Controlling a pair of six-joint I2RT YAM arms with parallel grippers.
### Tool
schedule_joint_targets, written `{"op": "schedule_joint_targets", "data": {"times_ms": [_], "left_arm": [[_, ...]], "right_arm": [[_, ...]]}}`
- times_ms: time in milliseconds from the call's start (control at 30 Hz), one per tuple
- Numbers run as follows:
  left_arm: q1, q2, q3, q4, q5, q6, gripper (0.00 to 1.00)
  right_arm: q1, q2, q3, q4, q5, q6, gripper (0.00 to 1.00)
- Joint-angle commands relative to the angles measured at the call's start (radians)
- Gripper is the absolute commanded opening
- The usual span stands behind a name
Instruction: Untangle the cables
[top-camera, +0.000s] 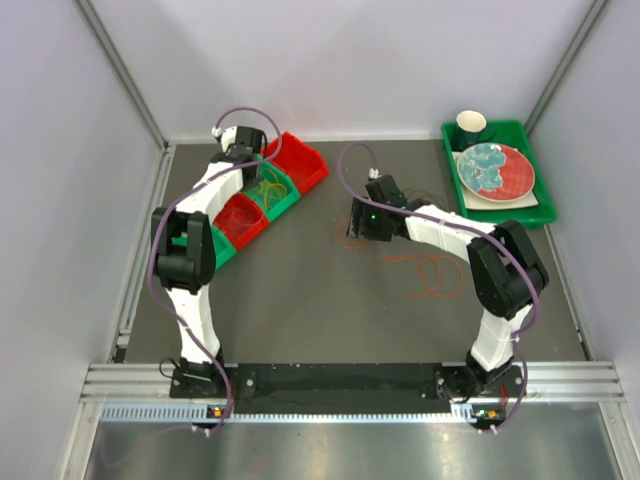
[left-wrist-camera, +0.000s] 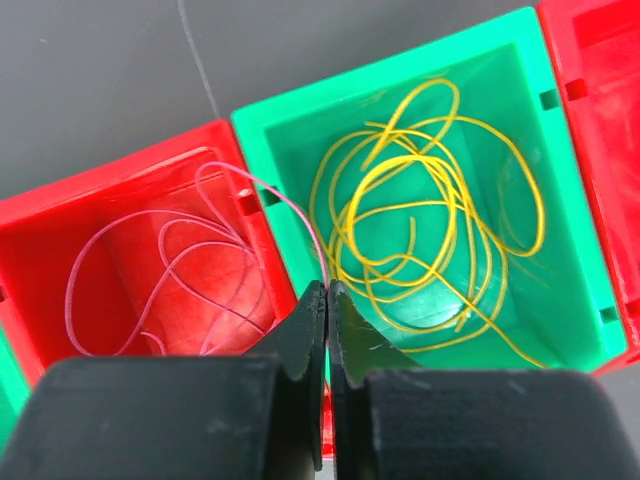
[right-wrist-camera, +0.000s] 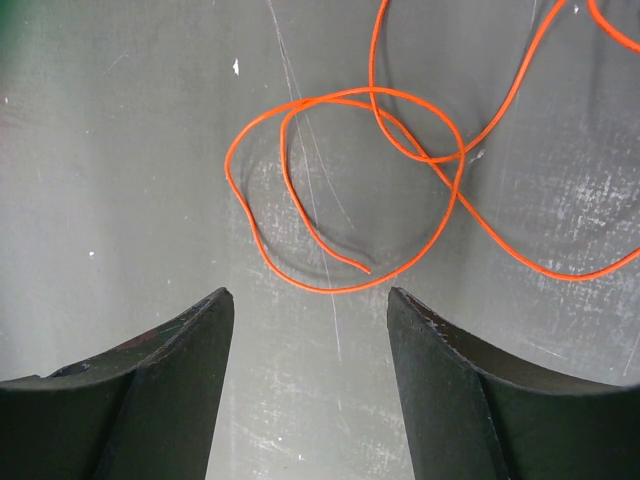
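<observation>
My left gripper (left-wrist-camera: 327, 287) (top-camera: 260, 183) hangs over the row of bins and is shut on a thin pink cable (left-wrist-camera: 290, 207). That cable arcs up out of the red bin (left-wrist-camera: 150, 152), crosses its wall and ends between the fingertips. A yellow cable (left-wrist-camera: 400, 162) lies coiled in the green bin (left-wrist-camera: 380, 65) beside it. My right gripper (right-wrist-camera: 310, 295) (top-camera: 354, 236) stands open low over the grey table, with nothing between its fingers. Just ahead of its tips an orange cable (right-wrist-camera: 331, 292) lies in loose loops. More orange-red loops (top-camera: 432, 276) show near the right arm.
The bins form a diagonal row at the back left, ending in another red bin (top-camera: 303, 160). A green tray (top-camera: 500, 215) at the back right holds a plate (top-camera: 495, 170) and a dark cup (top-camera: 471, 125). Pale walls close in the table on three sides.
</observation>
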Motion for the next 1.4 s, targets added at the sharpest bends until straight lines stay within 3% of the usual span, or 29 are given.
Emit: {"op": "schedule_joint_targets", "data": {"times_ms": [0, 333, 767, 800, 867, 1000, 1367], "left_arm": [[-0.002, -0.078, 0.018, -0.013, -0.087, -0.001, 0.00], [0.050, -0.175, -0.111, 0.037, -0.118, 0.030, 0.00], [0.072, -0.058, -0.220, 0.095, -0.093, 0.021, 0.00], [0.072, -0.054, -0.221, 0.092, -0.090, 0.019, 0.04], [0.072, -0.058, -0.218, 0.083, -0.085, 0.015, 0.24], [0.072, -0.124, -0.224, 0.072, -0.067, 0.027, 0.41], [0.070, -0.425, -0.281, 0.069, -0.004, 0.085, 0.45]], "right_arm": [[-0.006, -0.006, 0.005, 0.034, -0.008, -0.006, 0.63], [-0.006, -0.006, 0.000, 0.041, -0.018, -0.003, 0.63], [-0.006, -0.016, -0.012, 0.039, -0.012, -0.001, 0.63], [-0.005, -0.019, -0.012, 0.038, -0.006, -0.003, 0.63], [-0.006, -0.024, -0.007, 0.025, 0.000, -0.006, 0.63], [-0.006, -0.061, 0.005, -0.004, 0.044, -0.018, 0.66], [-0.020, -0.203, 0.060, -0.133, 0.261, -0.141, 0.75]]}}
